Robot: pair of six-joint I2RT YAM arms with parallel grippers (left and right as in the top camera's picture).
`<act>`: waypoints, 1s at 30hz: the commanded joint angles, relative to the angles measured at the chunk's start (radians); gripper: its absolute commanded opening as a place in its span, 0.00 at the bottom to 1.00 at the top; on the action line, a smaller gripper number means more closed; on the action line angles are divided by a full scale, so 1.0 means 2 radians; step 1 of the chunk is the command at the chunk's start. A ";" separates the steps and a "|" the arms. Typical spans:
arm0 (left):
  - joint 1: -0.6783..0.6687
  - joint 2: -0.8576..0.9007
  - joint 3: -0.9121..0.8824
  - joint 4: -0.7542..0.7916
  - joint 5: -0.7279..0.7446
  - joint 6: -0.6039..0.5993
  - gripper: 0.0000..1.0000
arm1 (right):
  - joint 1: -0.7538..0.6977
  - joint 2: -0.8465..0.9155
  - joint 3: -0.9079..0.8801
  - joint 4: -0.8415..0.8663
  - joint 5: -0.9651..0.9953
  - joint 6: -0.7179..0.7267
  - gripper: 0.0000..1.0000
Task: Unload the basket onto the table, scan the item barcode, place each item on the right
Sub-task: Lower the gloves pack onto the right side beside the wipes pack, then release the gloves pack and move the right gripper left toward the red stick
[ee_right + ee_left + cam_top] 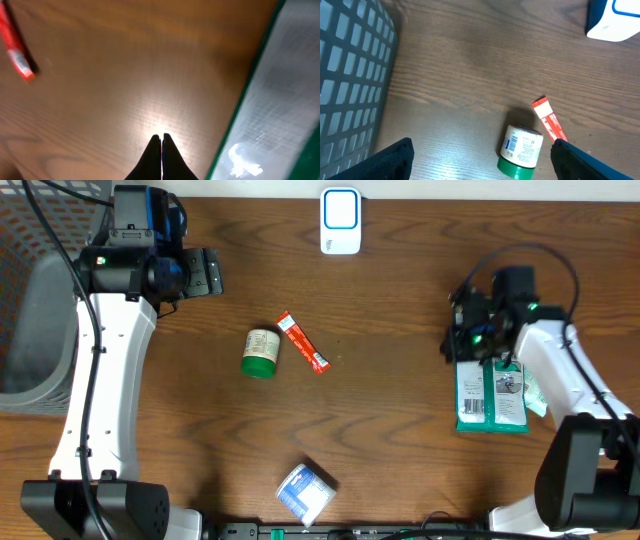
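Two fingers point(154, 157) of the right gripper point(161, 137) are pressed together on nothing, low over the table point(125, 75), with the green pouch point(490, 405) just beside them at right. The left gripper point(481, 145) is spread wide and empty at far left, above the jar point(521, 150) and red stick point(549, 121). The scanner point(340, 220) sits at the far edge.

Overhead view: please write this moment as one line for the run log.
left gripper: jaws open, empty | right gripper: jaws shut, empty, beside green pouch | scanner: at far edge, no item near

Overhead straight down, wrist views close, all sharing red packet point(302, 342)
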 commanded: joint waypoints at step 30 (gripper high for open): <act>0.001 0.006 -0.001 -0.002 -0.006 0.003 0.88 | -0.146 0.003 -0.164 0.170 0.329 0.052 0.02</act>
